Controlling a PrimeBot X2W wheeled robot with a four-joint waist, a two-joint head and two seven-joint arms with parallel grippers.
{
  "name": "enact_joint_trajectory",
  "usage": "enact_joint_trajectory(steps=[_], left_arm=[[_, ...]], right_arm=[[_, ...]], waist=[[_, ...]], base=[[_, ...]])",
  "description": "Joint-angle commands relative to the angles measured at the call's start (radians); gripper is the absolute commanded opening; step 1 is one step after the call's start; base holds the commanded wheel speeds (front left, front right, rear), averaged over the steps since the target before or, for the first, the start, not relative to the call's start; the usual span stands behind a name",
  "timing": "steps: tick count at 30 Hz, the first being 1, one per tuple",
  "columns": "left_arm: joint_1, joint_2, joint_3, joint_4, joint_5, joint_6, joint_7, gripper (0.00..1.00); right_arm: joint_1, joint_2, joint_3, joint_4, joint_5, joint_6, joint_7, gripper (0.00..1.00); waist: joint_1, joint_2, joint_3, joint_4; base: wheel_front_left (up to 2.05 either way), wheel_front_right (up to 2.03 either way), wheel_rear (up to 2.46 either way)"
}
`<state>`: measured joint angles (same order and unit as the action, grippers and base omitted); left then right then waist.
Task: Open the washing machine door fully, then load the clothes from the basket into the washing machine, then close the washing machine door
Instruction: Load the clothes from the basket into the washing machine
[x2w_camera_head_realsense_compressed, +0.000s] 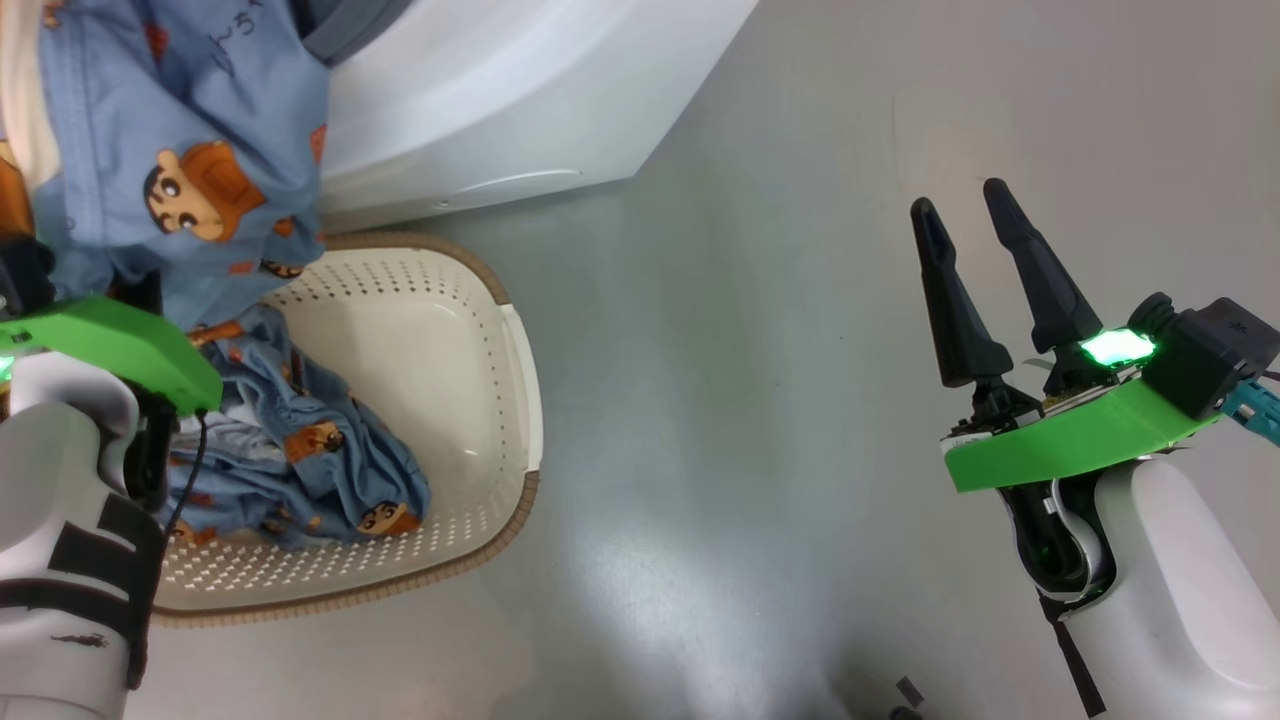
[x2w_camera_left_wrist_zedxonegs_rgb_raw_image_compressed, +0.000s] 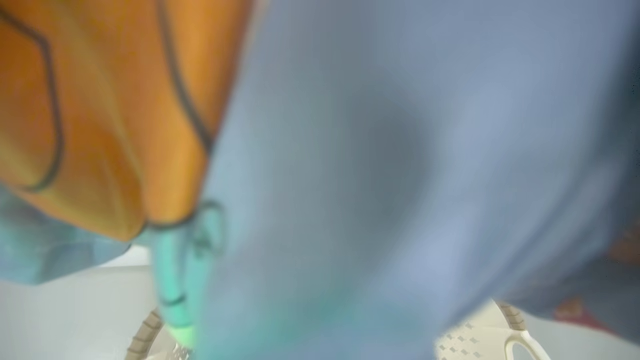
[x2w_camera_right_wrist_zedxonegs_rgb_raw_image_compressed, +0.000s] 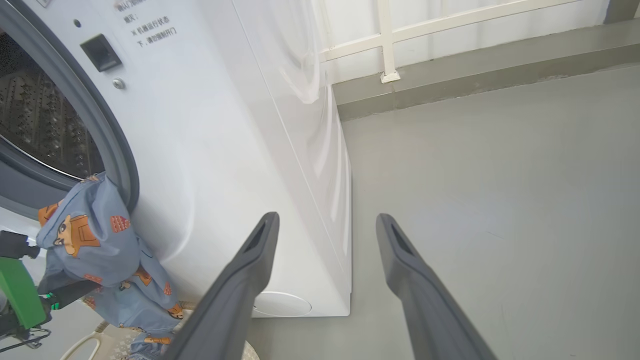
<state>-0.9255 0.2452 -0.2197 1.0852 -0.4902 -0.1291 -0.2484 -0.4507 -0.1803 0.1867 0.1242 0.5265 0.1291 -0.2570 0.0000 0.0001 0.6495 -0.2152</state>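
Left gripper (x2w_camera_right_wrist_zedxonegs_rgb_raw_image_compressed: 75, 291) is clamped on a piece of the clothes (x2w_camera_head_realsense_compressed: 190, 130), dangling it above the basket (x2w_camera_head_realsense_compressed: 525, 400), right at the lower lip of the washing machine (x2w_camera_head_realsense_compressed: 500, 90) mouth. Right gripper (x2w_camera_head_realsense_compressed: 958, 200) is spread wide and empty over the floor (x2w_camera_head_realsense_compressed: 750, 400), off to the right. Loading step, I'd say. Next up: carry it over the grey gasket (x2w_camera_right_wrist_zedxonegs_rgb_raw_image_compressed: 117, 150) into the drum (x2w_camera_right_wrist_zedxonegs_rgb_raw_image_compressed: 40, 115), then let go. More cloth waits in the basket.
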Motion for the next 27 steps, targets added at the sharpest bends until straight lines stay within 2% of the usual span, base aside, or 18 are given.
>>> enact_joint_trajectory(steps=[1,8,19,27], left_arm=[[0.029,0.049,0.021,-0.043,-0.008,-0.001,-0.013,0.00],[0.117,0.055,0.030,-0.175,-0.002,-0.001,-0.013,0.00],[0.254,0.025,0.092,-0.494,0.050,-0.001,-0.013,0.00],[0.248,0.001,0.121,-0.674,0.062,-0.001,-0.013,0.00]], right_arm=[[0.020,0.002,0.017,-0.020,-0.016,0.002,-0.005,1.00],[0.024,0.000,0.020,-0.016,-0.015,0.002,-0.005,1.00],[0.028,0.001,0.021,-0.009,-0.010,0.002,-0.005,1.00],[0.033,0.000,0.026,-0.009,-0.005,0.002,-0.005,1.00]], waist=[[0.0000,-0.0001,-0.008,0.009],[0.0000,-0.0001,-0.026,0.028],[0.0000,-0.0001,-0.051,0.052],[0.0000,-0.0001,-0.062,0.048]], base=[[0.00,0.00,0.00],[0.00,0.00,0.00],[0.00,0.00,0.00],[0.00,0.00,0.00]])
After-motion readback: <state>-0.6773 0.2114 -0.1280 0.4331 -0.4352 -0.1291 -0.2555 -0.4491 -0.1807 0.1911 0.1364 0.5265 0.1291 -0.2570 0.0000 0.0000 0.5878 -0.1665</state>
